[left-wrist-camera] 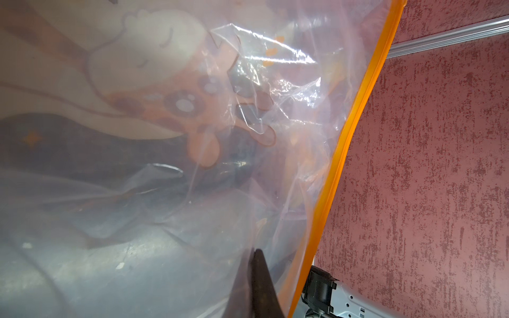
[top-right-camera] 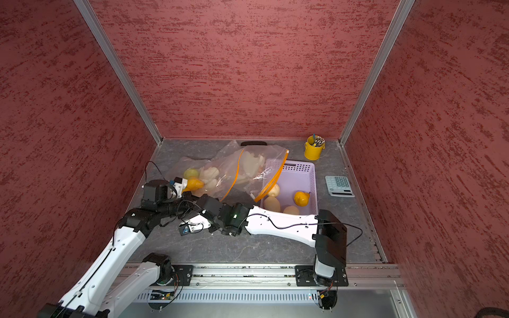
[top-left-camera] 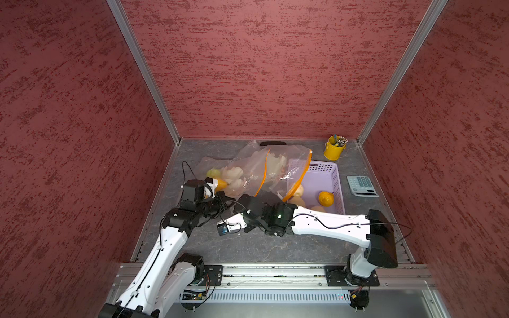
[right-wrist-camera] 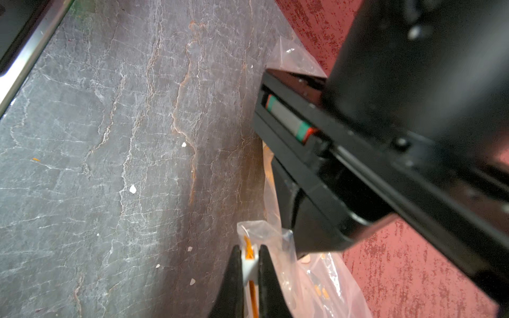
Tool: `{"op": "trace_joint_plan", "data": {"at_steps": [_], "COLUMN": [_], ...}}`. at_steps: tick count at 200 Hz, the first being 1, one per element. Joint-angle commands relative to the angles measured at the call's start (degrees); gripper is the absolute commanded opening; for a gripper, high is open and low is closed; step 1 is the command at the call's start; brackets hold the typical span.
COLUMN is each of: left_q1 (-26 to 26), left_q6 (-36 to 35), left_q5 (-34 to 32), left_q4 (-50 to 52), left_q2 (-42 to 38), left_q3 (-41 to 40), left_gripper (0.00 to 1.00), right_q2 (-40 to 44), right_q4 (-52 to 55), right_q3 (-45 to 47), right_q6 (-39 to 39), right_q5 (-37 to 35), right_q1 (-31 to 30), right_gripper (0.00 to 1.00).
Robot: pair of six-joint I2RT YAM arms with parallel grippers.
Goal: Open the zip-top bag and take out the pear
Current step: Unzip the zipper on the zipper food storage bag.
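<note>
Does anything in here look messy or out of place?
The clear zip-top bag lies crumpled, and its orange-edged end droops over the rim of the lavender basket rather than resting on the table. Small pale flecks dot the table too. Nothing looks broken or spilled.

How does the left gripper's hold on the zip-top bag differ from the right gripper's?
The left gripper is shut on the clear wall of the zip-top bag beside the orange zip strip; the right gripper is shut on the white slider riding that strip. The left gripper's fingers meet on film; the right gripper's are parted by the slider. Both are shut at the bag's mouth.
</note>
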State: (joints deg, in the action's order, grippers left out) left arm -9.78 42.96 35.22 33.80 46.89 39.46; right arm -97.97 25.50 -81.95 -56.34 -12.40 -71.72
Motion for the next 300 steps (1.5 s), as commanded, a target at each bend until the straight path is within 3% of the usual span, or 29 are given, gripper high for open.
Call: {"op": "trace_joint_plan", "data": {"at_steps": [1,19,30,57,77,115,140,167,203,234,275,300], "left_q1": [2.6,5.8,6.9,11.9,17.4,19.0,16.6,9.2,1.1,0.9,0.7,0.3], "left_q6": [-1.2,-1.6,-1.5,-3.5,-5.8,-11.1,-3.7,10.4,17.2,31.1,43.8,44.9], "left_q5": [2.0,3.5,4.5,4.2,3.8,-0.2,5.7,5.7,-1.3,-2.1,-4.4,-3.8], "left_q4": [-0.6,0.0,0.0,3.4,7.0,16.8,16.9,6.5,3.0,-10.9,-25.8,-30.8], "left_q2": [-1.7,-1.8,-1.5,-2.1,-3.9,-10.7,-14.7,-20.1,-17.8,-17.7,-13.3,-8.1], "left_q3": [2.6,5.6,6.9,10.5,14.6,18.2,10.0,0.3,-2.1,-7.7,-12.7,-11.3], "left_gripper": [0.09,0.17,0.39,0.77,0.86,0.94,0.94,0.94,0.93,0.93,0.92,0.9], "right_q2": [-0.1,0.8,1.5,2.2,2.1,4.2,5.2,5.4,5.4,5.8,5.9,5.8], "right_q4": [-0.2,-1.6,-2.5,-3.3,-2.2,-2.5,-2.2,-1.9,-1.5,-1.2,-0.9,-0.9], "right_q3": [-1.4,-0.9,-0.8,-1.5,-3.2,-3.5,-3.6,-3.2,-3.8,-3.5,-2.8,-2.9], "right_q6": [1.8,3.1,4.5,8.1,11.9,17.4,17.8,18.0,18.1,18.5,17.9,17.8], "right_q5": [-0.6,0.1,0.9,1.6,3.0,6.6,7.2,6.9,7.2,7.2,6.9,7.2], "right_q1": [0.5,0.8,1.2,2.7,4.0,7.1,7.7,7.9,7.9,7.9,7.7,7.6], "right_gripper": [0.0,0.0,0.0,0.0,0.0,0.0,0.0,0.0,0.0,0.0,0.0,0.0]}}
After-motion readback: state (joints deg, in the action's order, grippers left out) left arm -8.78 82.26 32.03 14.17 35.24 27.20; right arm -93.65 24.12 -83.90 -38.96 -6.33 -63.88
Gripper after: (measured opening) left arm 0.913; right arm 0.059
